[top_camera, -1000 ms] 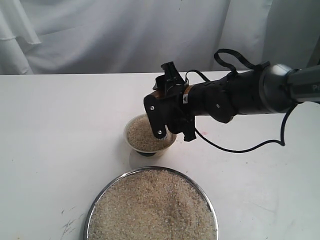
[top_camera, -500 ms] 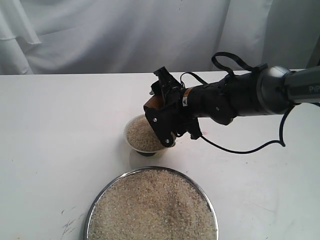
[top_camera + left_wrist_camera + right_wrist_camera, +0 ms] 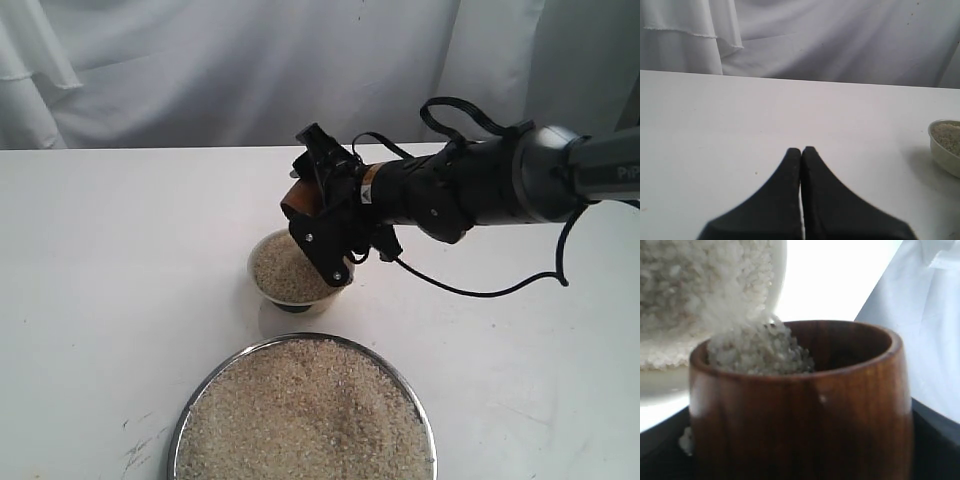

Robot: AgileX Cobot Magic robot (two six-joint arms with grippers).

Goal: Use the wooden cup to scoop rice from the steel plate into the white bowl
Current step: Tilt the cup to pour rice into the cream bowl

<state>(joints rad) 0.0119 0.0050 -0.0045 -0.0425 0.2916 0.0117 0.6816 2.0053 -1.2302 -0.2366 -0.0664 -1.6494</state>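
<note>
Right gripper (image 3: pixel 318 205) clamped on tilted wooden cup (image 3: pixel 800 410), above white bowl (image 3: pixel 266 289), rice (image 3: pixel 757 347) at its lip

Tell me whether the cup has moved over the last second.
Yes: the cup shifted left above the bowl, tipping further.

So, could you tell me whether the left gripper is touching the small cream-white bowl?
Apart. The left wrist view shows bare white table between the left gripper and the small cream-white bowl.
</note>
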